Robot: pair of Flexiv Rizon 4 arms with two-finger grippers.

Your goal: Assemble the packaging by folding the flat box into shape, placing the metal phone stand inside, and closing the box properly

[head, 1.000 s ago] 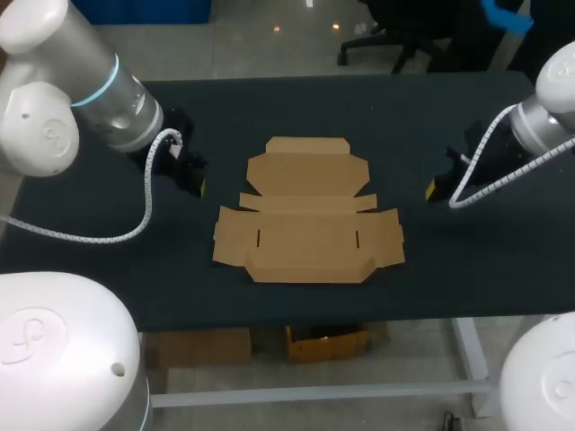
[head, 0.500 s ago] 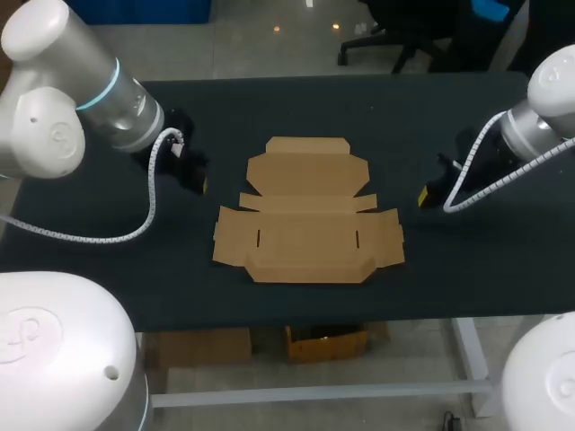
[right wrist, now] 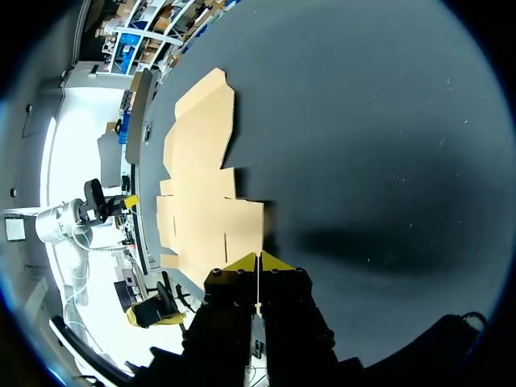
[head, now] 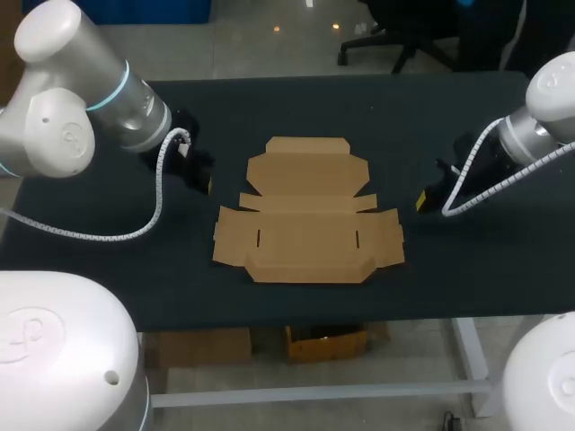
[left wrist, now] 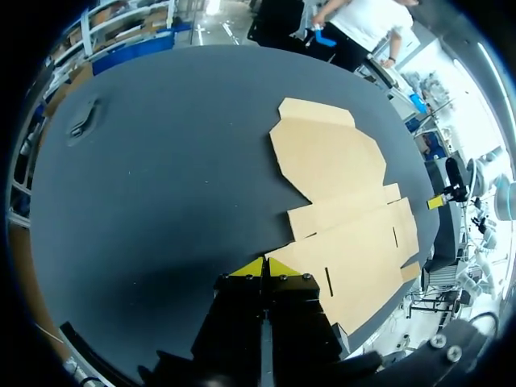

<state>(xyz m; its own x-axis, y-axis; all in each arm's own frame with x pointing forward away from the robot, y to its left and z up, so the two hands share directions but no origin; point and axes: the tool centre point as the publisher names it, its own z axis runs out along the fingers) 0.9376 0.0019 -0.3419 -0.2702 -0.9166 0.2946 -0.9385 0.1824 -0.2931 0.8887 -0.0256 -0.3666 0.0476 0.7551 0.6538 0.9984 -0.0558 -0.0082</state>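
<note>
Box [head: 307,220] flat on my desk [head: 269,117], nothing folded yet; left pincer [left wrist: 264,267] and right pincer [right wrist: 257,260] tips together, empty; stand seemingly on the desk, left of the box.

flat box [head: 308,224] lying low mid-table, open tabletop [head: 467,278] on every side

The flat box [head: 308,217] lies unfolded in the middle of the table [head: 269,117], its narrower panel toward the far edge. The left gripper [head: 207,184] hangs off its left side, the right gripper [head: 421,198] off its right side.
</note>
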